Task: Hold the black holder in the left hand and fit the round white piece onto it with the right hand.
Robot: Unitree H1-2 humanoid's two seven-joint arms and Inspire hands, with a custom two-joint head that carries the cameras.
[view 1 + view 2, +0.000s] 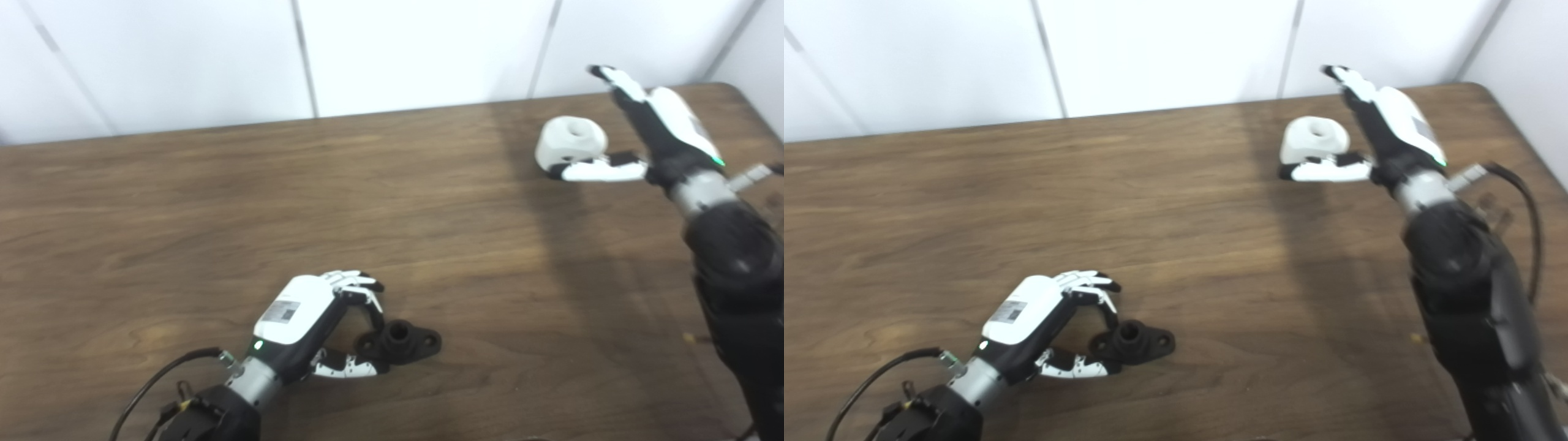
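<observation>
The black holder point(401, 342) lies on the wooden table point(184, 214) near the front, with a raised round boss and a flange at each end. My left hand point(306, 318) is curled over its left end, fingers point(367, 294) above and thumb below, pinching the left flange. The round white piece point(571, 142), with a hole in its top, sits on the table at the far right. My right hand point(649, 128) is open beside it: the fingers stretch past its right side and the thumb lies along its near side, touching or almost touching it.
The table's back edge meets a white panelled wall point(306, 55) just behind the white piece. The table's right corner point(744, 92) is close to my right hand. My right forearm point(735, 275) crosses the right side of the table.
</observation>
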